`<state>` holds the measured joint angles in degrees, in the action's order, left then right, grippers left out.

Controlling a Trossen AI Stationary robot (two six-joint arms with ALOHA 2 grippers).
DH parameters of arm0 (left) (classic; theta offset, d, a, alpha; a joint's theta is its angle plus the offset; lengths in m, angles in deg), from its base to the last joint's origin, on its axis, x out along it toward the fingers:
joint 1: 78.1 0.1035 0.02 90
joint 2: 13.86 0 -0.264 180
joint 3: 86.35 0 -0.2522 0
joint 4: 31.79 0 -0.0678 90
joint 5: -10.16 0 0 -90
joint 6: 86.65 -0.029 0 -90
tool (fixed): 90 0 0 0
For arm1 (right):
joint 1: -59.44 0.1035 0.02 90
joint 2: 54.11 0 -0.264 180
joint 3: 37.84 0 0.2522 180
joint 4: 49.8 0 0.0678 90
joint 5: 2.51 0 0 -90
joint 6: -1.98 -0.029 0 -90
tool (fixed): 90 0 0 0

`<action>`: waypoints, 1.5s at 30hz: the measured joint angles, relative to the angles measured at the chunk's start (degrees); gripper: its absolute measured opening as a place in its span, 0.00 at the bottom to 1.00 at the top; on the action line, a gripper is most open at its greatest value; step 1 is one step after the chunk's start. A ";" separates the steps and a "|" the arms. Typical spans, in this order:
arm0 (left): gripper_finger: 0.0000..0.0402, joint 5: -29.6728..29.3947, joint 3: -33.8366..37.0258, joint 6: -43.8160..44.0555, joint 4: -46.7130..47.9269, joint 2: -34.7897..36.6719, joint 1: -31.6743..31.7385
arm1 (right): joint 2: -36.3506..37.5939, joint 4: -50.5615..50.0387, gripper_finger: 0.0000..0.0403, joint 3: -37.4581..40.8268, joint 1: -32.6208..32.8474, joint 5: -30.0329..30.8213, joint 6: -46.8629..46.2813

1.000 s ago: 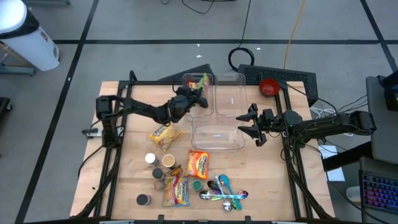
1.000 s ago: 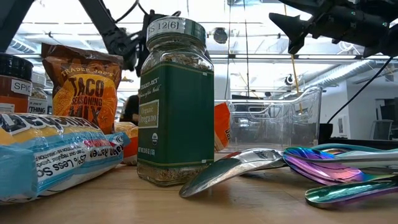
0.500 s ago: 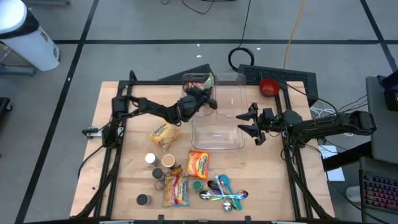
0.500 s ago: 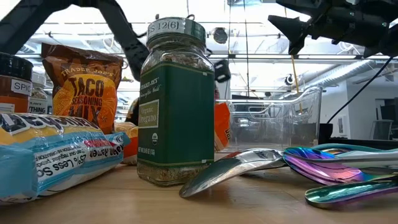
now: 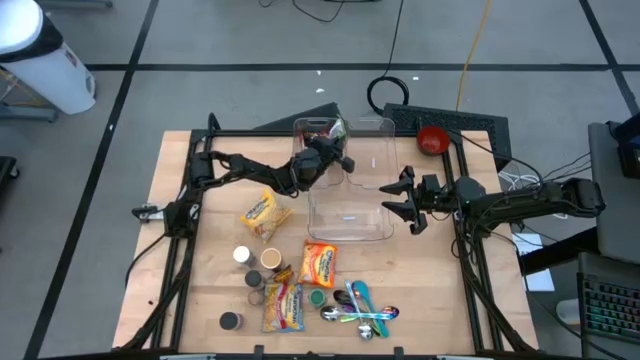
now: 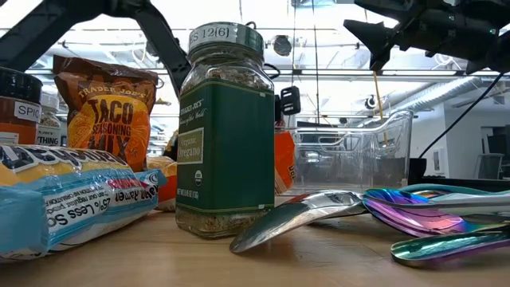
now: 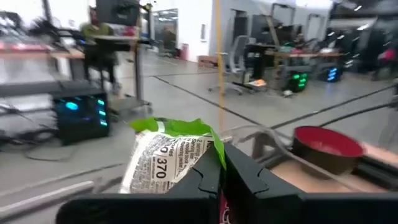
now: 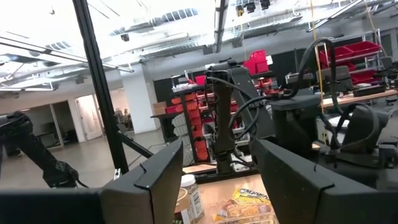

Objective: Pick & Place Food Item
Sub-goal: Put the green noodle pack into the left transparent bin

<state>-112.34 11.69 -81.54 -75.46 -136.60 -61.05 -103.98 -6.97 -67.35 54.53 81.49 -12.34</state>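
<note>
Left tool (image 5: 335, 157) was pinched shut on a crinkly printed snack packet (image 7: 168, 158), its green top edge standing up between the dark fingers, carried above the far clear plastic bin (image 5: 318, 148). From where I stood the packet hung over that bin's open mouth, so the drop looked to be straight down, and this arm was plainly the nearer one. Farther right, the right tool (image 5: 400, 198) waited beside the big clear tub (image 5: 348, 216) on the wooden counter (image 5: 215, 270), fingers spread and empty.
</note>
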 joint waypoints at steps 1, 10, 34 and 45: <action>0.02 1.68 0.26 0.92 -0.04 0.02 0.48 | 0.01 -0.03 0.49 0.00 0.00 0.00 0.00; 0.01 11.53 4.78 -3.61 -14.71 0.00 3.23 | 0.00 -0.25 0.49 0.00 0.00 0.00 0.00; 0.04 14.55 5.37 2.80 -6.07 0.06 3.46 | -0.01 -0.13 0.49 0.00 0.00 0.08 0.02; 0.06 14.97 5.37 12.12 -5.40 0.06 3.21 | -0.01 -0.11 0.49 0.00 0.00 0.17 0.01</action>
<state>-97.37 17.06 -69.41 -80.86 -136.53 -57.84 -103.99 -7.08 -67.35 54.53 81.66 -12.33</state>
